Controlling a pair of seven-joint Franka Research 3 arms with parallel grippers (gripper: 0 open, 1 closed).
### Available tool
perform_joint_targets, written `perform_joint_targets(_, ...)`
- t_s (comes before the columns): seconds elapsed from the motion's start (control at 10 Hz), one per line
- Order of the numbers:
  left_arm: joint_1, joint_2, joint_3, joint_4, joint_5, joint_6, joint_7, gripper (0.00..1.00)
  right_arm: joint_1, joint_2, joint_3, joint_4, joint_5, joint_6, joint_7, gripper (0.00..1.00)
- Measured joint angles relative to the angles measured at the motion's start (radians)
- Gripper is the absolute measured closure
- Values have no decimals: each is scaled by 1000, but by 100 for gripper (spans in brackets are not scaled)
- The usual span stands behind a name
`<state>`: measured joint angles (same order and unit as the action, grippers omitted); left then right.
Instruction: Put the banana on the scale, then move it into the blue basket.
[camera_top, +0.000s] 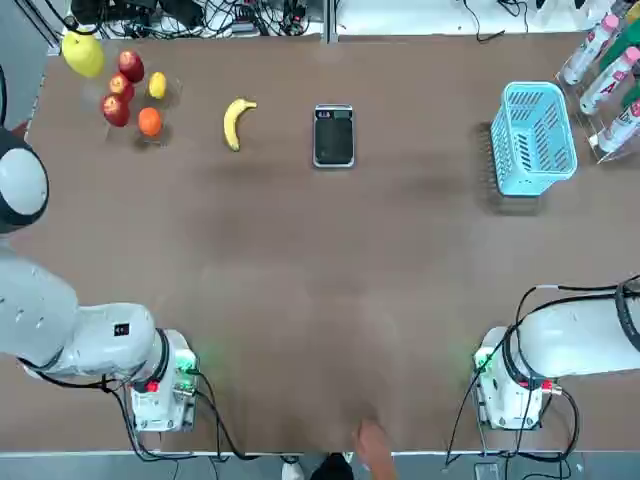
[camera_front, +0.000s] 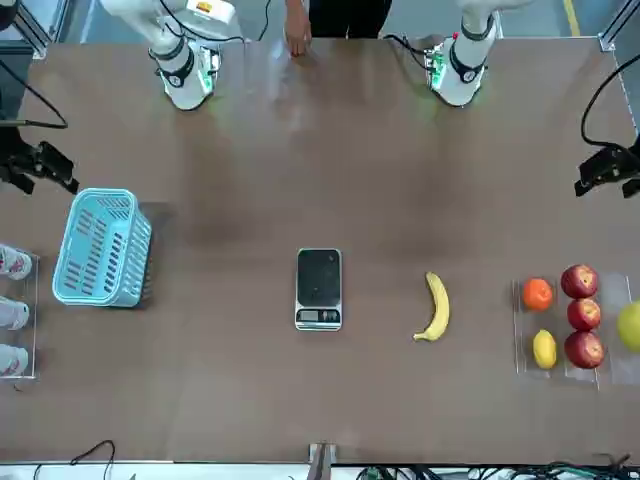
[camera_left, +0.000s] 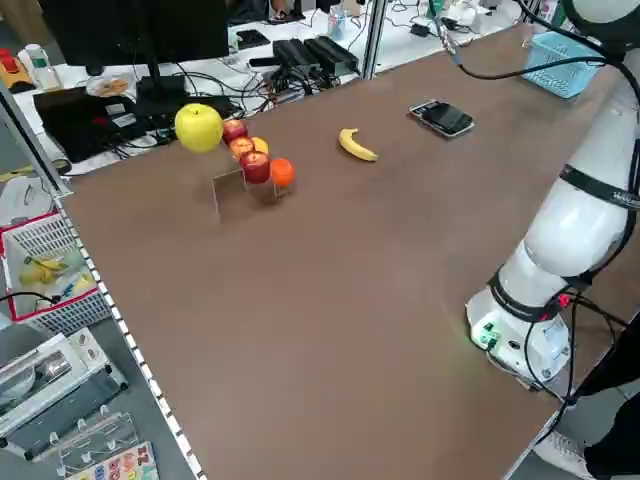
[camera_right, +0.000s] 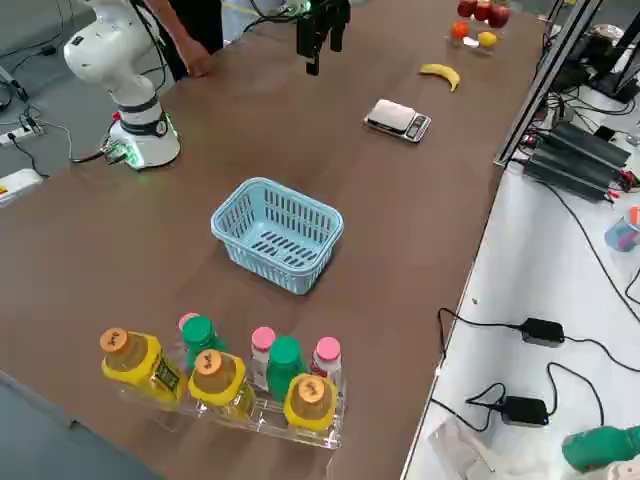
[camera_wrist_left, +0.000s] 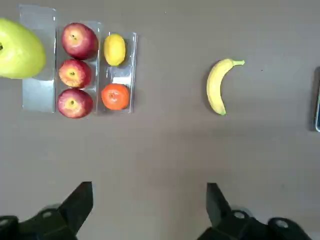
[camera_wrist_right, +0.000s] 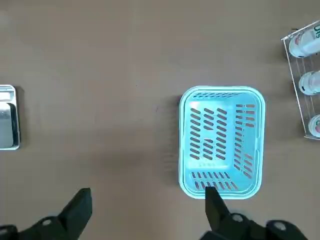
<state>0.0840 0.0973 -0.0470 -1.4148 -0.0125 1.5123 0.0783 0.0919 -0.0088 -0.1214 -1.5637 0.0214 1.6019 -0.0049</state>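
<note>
- Low in the left wrist view, the left gripper (camera_wrist_left: 147, 210) hangs high over bare table with its fingers (camera_wrist_left: 80, 202) spread wide and nothing between them.
- Ahead of it, the banana (camera_top: 237, 121) lies flat on the brown table (camera_top: 320, 300), curved, between the fruit stand and the scale, touching neither.
- Just to the banana's right in the top view, the scale (camera_top: 334, 135) sits at the table's far middle, nothing on its black plate.
- Farther right, well apart from the scale, the blue basket (camera_top: 535, 138) stands upright with nothing inside.
- Above the basket's near end, the right gripper (camera_wrist_right: 147, 210) hovers with its jaws wide apart, holding nothing.
- At the far left corner, a clear stand (camera_wrist_left: 37, 95) carries red apples (camera_wrist_left: 75, 72), an orange (camera_wrist_left: 115, 96), a small lemon (camera_wrist_left: 114, 49) and a big yellow-green fruit (camera_wrist_left: 20, 48).
- Beyond the basket, bottles (camera_right: 220, 375) stand in a clear rack.
- By the robot's edge of the table, a person's hand (camera_top: 372, 440) rests between the two arm bases.
</note>
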Motion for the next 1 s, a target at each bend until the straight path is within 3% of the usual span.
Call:
perform_joint_targets(0.5, -4, 14, -27, -4, 0, 8, 0, 0, 0, 0, 0, 0, 0, 0, 0, 0)
perform_joint_targets(0.8, -7, 98, -30, -18, -21, 99, -34, 0, 0, 0, 0, 1, 0, 0, 0, 0)
perform_joint_targets(1.0, -41, 124, -32, -106, -21, 229, -110, 0, 0, 0, 0, 1, 0, 0, 0, 0)
